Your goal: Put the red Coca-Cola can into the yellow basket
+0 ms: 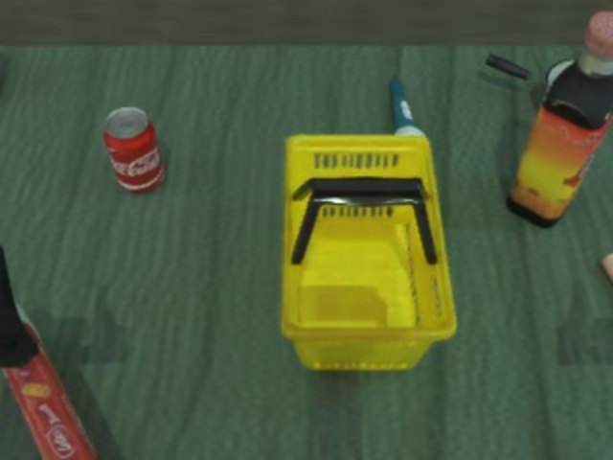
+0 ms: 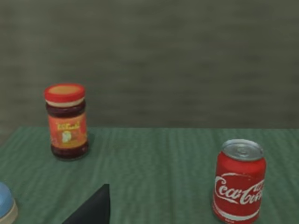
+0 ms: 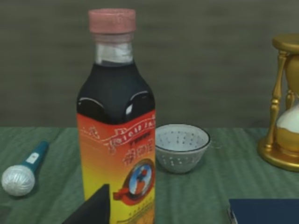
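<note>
Currently, scene readout:
can: red Coca-Cola can [image 1: 134, 149] stands upright on the green table [image 1: 220, 383], far-left part of the top view; long axis vertical, silver top up; nothing touching it
can, left wrist view: red Coca-Cola can [image 2: 239, 181] upright, white script logo facing the camera
basket: yellow basket [image 1: 367, 337] sits mid-table, well apart from the can toward the right; long axis runs near-to-far in the top view; both black handles [image 1: 362, 196] folded over its far half; inside looks bare
left gripper: only a dark finger tip [image 2: 93, 207] shows in the left wrist view, short of the can; cannot tell whether its fingers are open or closed
left arm: dark shape [image 1: 11, 321] at the top view's left edge
right gripper: one dark finger tip [image 3: 93, 207] in the right wrist view, close to the bottle; finger state cannot tell either
clutter left: red tube [image 1: 48, 407] lying at the near-left corner; red-lidded jar [image 2: 66, 121] upright
clutter right: dark bottle with orange-yellow label [image 1: 565, 129] upright at far right; microphone [image 1: 402, 110] lying just behind the basket; white strainer bowl [image 3: 181, 147]; gold hourglass [image 3: 286, 102]; dark blue book [image 3: 264, 211]
</note>
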Controlling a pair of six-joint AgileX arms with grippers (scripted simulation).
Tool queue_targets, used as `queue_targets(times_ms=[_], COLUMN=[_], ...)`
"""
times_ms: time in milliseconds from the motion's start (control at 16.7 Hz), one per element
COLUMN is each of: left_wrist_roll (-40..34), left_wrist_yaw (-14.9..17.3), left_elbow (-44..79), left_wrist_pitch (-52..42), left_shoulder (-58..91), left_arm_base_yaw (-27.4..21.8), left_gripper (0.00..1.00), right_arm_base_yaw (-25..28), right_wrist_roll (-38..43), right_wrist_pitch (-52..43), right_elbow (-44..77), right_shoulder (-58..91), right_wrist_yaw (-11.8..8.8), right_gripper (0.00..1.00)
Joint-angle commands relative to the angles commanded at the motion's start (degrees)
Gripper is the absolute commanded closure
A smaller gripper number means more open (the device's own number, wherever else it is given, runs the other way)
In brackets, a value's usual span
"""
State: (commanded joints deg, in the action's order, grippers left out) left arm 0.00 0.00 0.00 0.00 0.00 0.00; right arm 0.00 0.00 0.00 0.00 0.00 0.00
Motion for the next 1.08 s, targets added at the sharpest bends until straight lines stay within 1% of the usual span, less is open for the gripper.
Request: queue_targets(times_ms=[240, 480, 780, 1080], left_wrist_roll=[0.4, 2.9, 8.7, 16.2], left_wrist_yaw=[0.4, 2.2, 5.2, 7.5], left_elbow=[1.3, 9.7, 28.3, 52.6], left_wrist_pitch=[-0.9, -6.7, -20.2, -38.0], left_shoulder=[1.4, 10.2, 31.2, 60.0], left_arm_base_yaw=[-0.2, -1.3, -3.2, -5.1], left_gripper=[0.0, 0.0, 0.0, 0.0], right_arm_base_yaw=[0.0, 0.0, 0.0, 0.0], right_wrist_roll=[0.0, 0.0, 0.0, 0.0], right_wrist_pitch=[0.0, 0.0, 0.0, 0.0], right_elbow=[0.0, 0.0, 0.0, 0.0], right_shoulder=[0.0, 0.0, 0.0, 0.0], right_wrist_yaw=[0.0, 0.0, 0.0, 0.0], right_gripper=[0.0, 0.0, 0.0, 0.0])
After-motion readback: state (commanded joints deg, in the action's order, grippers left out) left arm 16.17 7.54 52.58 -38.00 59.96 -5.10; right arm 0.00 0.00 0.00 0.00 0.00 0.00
